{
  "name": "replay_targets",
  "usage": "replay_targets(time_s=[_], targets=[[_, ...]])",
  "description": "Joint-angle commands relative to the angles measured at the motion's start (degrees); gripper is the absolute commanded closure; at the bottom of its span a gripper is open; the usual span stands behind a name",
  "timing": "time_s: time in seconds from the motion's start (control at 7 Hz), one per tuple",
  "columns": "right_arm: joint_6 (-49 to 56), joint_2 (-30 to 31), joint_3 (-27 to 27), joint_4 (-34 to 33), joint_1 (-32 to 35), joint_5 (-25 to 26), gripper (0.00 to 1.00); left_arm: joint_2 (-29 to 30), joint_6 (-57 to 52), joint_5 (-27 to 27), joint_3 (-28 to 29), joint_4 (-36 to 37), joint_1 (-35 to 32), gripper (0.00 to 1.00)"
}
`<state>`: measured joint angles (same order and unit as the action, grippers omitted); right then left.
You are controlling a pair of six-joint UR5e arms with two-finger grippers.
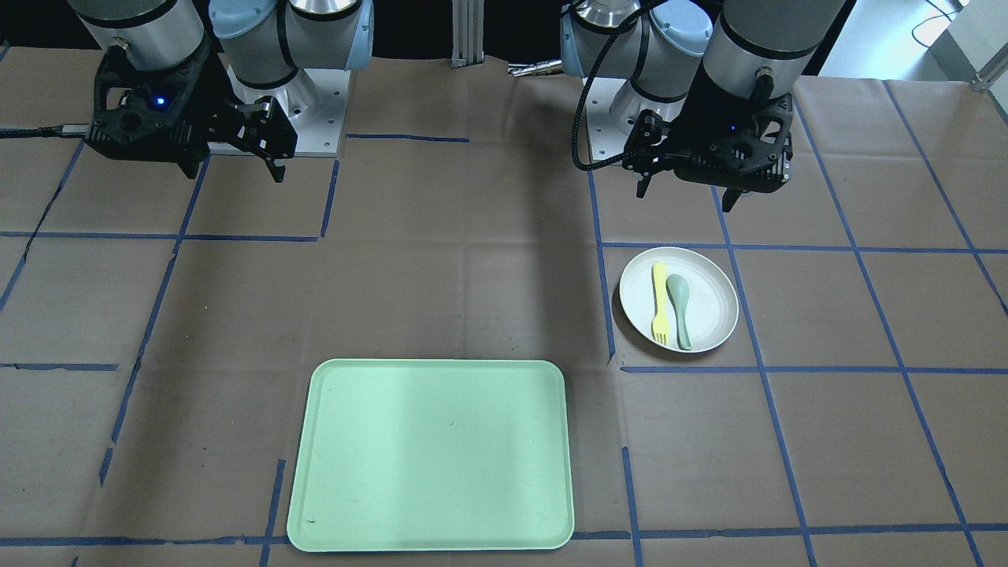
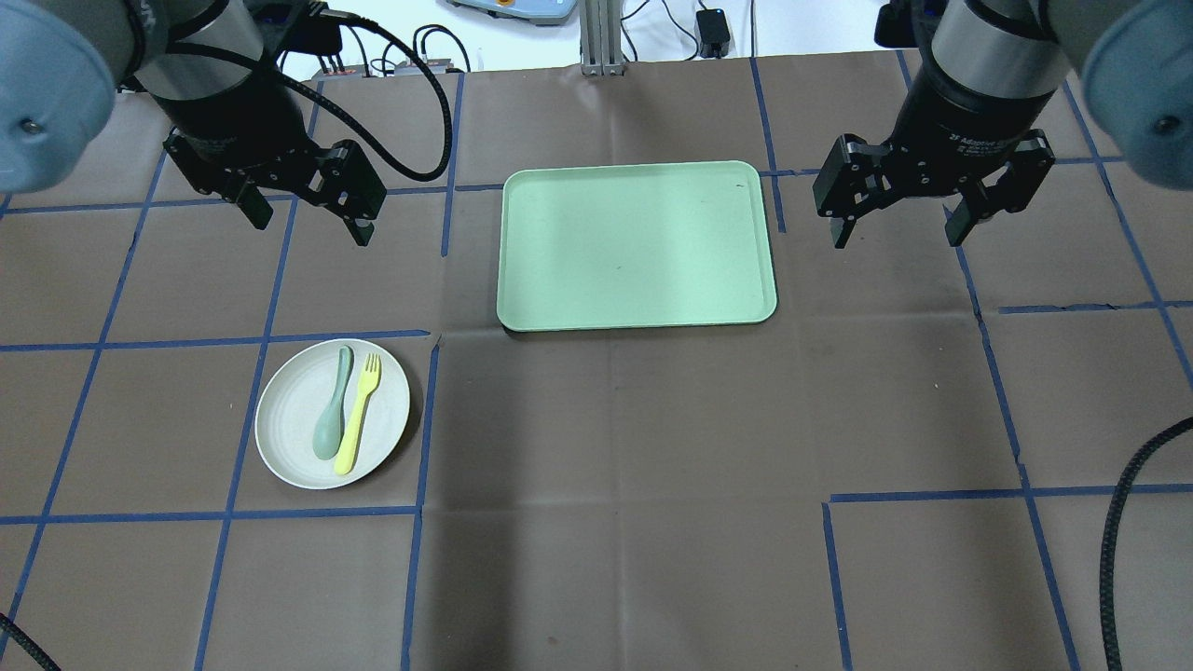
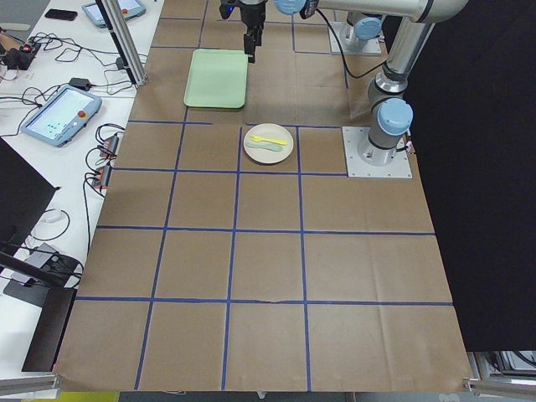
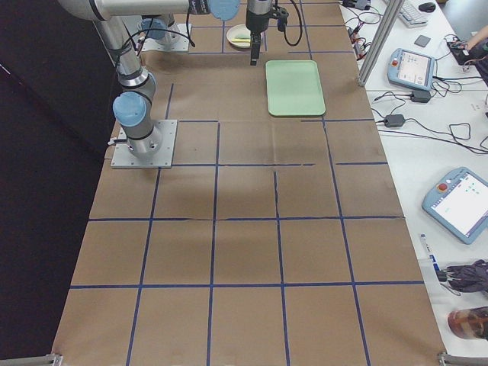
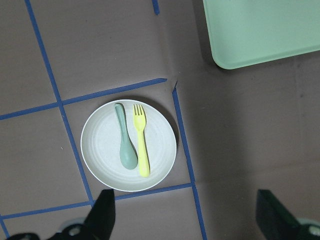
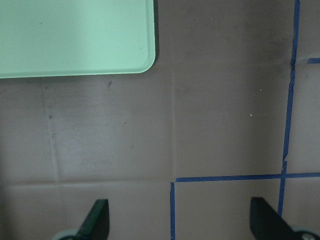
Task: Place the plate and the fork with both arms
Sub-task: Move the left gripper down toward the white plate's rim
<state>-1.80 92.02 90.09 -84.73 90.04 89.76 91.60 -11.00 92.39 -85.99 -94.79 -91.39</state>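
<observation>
The off-white plate (image 2: 289,438) lies on the brown table on the robot's left side; it also shows in the front view (image 1: 713,311) and the left wrist view (image 5: 160,150). The pale yellow fork (image 2: 358,411) lies on it, also in the front view (image 1: 660,305) and the left wrist view (image 5: 142,140), beside a grey-green spoon (image 2: 331,416). My left gripper (image 2: 308,219) hangs open and empty above the table, roughly over the plate. My right gripper (image 2: 899,224) hangs open and empty to the right of the tray.
A pale green rectangular tray (image 2: 637,244) lies empty at the table's middle, far side; its corner shows in the right wrist view (image 6: 75,37). Blue tape lines cross the brown paper. Tablets and cables lie beyond the table's far edge (image 4: 415,65).
</observation>
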Motion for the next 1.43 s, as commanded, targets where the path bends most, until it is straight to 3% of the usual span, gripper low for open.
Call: replay_targets(time_s=[0.0,0.29,0.71,1.14,1.29], targets=[[0.04,0.00,0.00,0.00,-0.04,-0.02,0.00,-0.10,-4.26,-0.01,-0.84,-0.30,0.16,0.00],[0.04,0.00,0.00,-0.09,-0.04,-0.02,0.00,-1.50,-7.01,-0.01,-8.45,7.47,2.77,0.00],[0.04,0.00,0.00,-0.09,-0.04,-0.02,0.00,-3.70,-17.52,-0.10,-17.69,9.79,15.50,0.00],[0.04,0.00,0.00,-0.09,-0.12,-0.02,0.00,-2.83,-23.35,-0.36,-29.99,25.30,24.74,0.00],[0.04,0.00,0.00,-0.09,-0.12,-0.02,0.00,-2.39,-25.72,-0.54,-33.16,26.93,26.68,0.00]])
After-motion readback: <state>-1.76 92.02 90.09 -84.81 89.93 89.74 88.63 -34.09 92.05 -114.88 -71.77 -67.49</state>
